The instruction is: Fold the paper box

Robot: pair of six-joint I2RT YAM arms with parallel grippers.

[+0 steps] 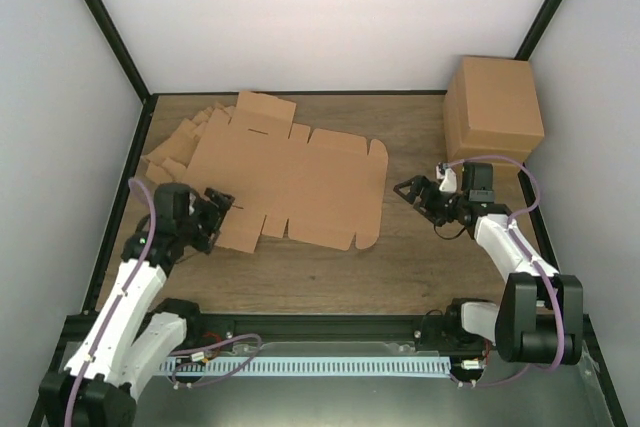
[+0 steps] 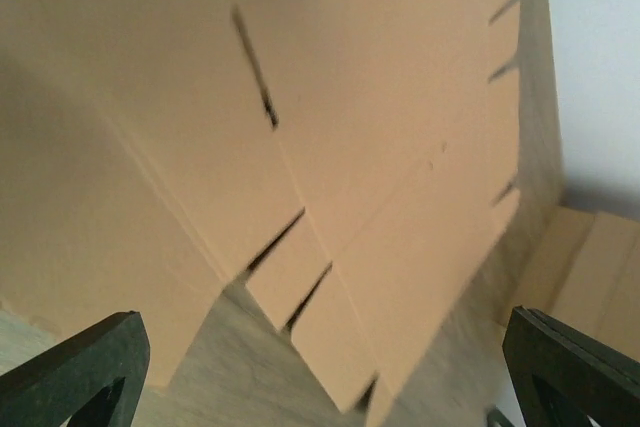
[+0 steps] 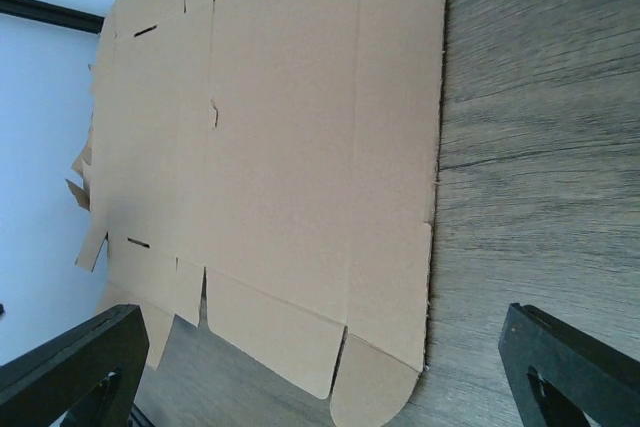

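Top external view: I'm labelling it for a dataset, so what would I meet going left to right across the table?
left gripper → paper box → right gripper → tall block of cardboard boxes

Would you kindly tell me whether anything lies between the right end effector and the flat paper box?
Nothing visible does. Only bare table separates the open right end effector from the right edge of the paper box, which lies flat.
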